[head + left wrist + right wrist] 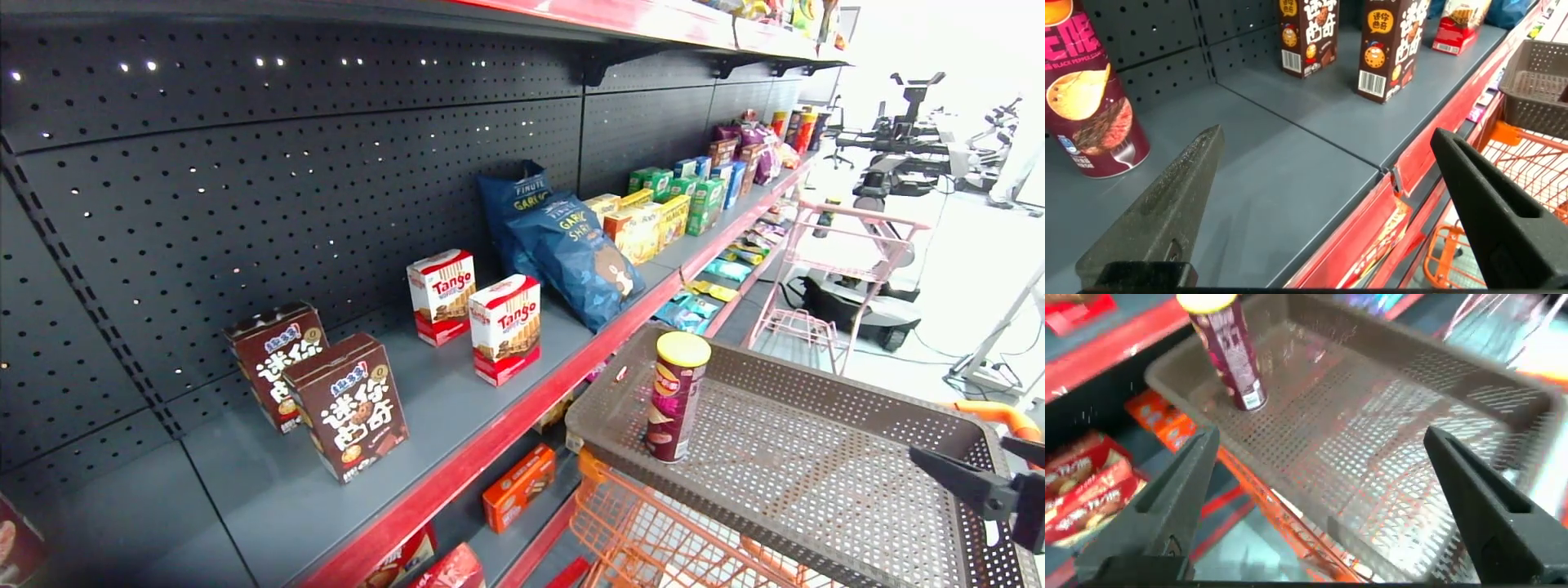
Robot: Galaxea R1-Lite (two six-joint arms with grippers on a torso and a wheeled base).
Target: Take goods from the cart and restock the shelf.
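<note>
A: Where is the thing to restock at this moment?

B: One chip can (676,396) stands upright on the brown tray (824,371) that lies on top of the cart (653,531). It is close to the tray's edge on the shelf side, near a corner. Nothing touches it.

A: And the two arms?

B: The right gripper (1321,437) hangs above the tray, well apart from the can, toward the opposite edge. Its fingers are spread wide and hold nothing. The left gripper (1327,135) is over the shelf (424,408), above a bare part near the red front edge. Its fingers are also spread and hold nothing.

A: Is there something on the shelf beside it?

B: Yes, a second can (1090,90) of the same kind stands upright toward the back wall, near the left gripper but not touched. Further along the shelf stand two brown boxes (1384,45).

A: So which step is it?

B: I judge it is the pick of the can from the cart, not yet begun.

A: What does the next move need?

B: In my opinion the right gripper must cross the tray to the can, come level with the middle of its body, and put one finger on each side before closing. The can is tall and narrow, so a push from one finger alone can tip it over.
</note>
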